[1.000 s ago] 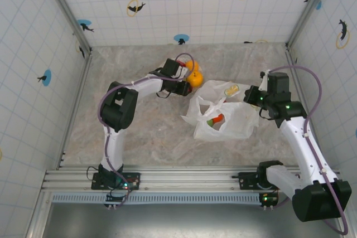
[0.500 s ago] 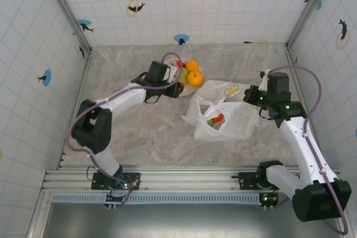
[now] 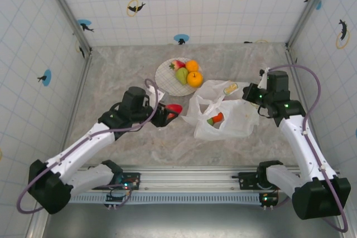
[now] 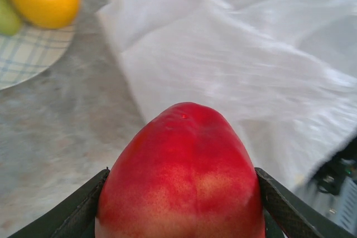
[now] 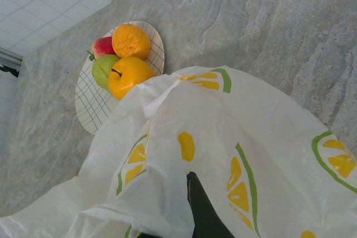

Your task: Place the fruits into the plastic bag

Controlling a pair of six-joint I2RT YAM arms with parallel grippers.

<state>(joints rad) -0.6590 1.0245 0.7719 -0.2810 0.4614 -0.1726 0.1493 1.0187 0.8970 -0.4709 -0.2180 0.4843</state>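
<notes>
My left gripper [image 3: 169,113] is shut on a red apple [image 4: 181,176], held just left of the plastic bag [image 3: 227,116]. The apple [image 3: 175,108] sits tight between both dark fingers [image 4: 281,207]. The crinkly white bag with citrus prints lies right of centre, and a red and green fruit [image 3: 215,119] shows through it. My right gripper [image 3: 252,97] is shut on the bag's upper right edge; plastic drapes round its one visible finger [image 5: 203,211]. On the plate [image 3: 166,75] lie a strawberry [image 5: 102,45], a green pear [image 5: 105,68], an orange and a yellow apple.
The white grid plate [image 5: 89,107] stands at the back centre, just behind the bag's left handle. Tiled walls close in the marble table [image 3: 134,137] on three sides, and a metal rail [image 3: 184,176] runs along the near edge.
My left arm has swung back from the plate toward the near left, carrying the red apple to the bag's left side. The right arm and the bag have barely moved.
</notes>
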